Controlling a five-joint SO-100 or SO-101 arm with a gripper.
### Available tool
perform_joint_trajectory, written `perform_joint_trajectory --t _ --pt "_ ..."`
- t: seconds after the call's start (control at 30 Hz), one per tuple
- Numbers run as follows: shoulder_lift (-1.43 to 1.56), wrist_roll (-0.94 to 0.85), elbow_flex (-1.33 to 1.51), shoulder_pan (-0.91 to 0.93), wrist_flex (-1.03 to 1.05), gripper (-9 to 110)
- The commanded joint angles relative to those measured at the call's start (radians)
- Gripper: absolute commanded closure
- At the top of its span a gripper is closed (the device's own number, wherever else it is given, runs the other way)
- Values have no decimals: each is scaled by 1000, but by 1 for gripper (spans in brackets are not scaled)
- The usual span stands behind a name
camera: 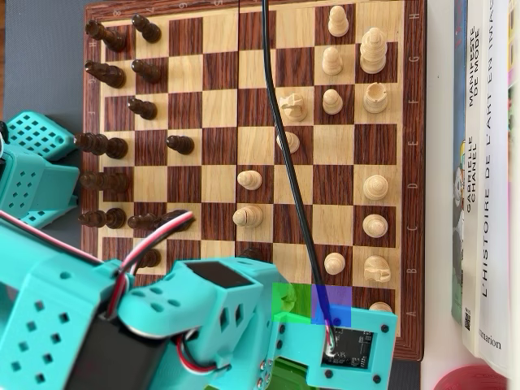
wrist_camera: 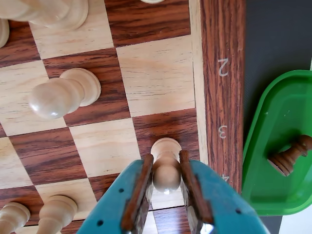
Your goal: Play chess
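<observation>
While overhead hides it, gripper [wrist_camera: 166, 181] clamps a light pawn [wrist_camera: 165, 165].

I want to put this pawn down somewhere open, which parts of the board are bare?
The gripper grips a light pawn. Bare squares make up most of the board's middle columns, between the dark pieces and light pieces. Both flanks are crowded.

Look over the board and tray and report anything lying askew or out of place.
One dark pawn lies tipped on its side in the green tray beside the board, likely a captured piece. On the board, the pieces look upright; the gripper is closed on a light pawn standing on its square.
</observation>
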Motion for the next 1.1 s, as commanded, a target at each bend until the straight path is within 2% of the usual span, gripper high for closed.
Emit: perform_joint_trajectory --t 0.0,1.07 --pt "17 8 -48 8 -8 96" --pt "20 9 -48 8 -5 88"
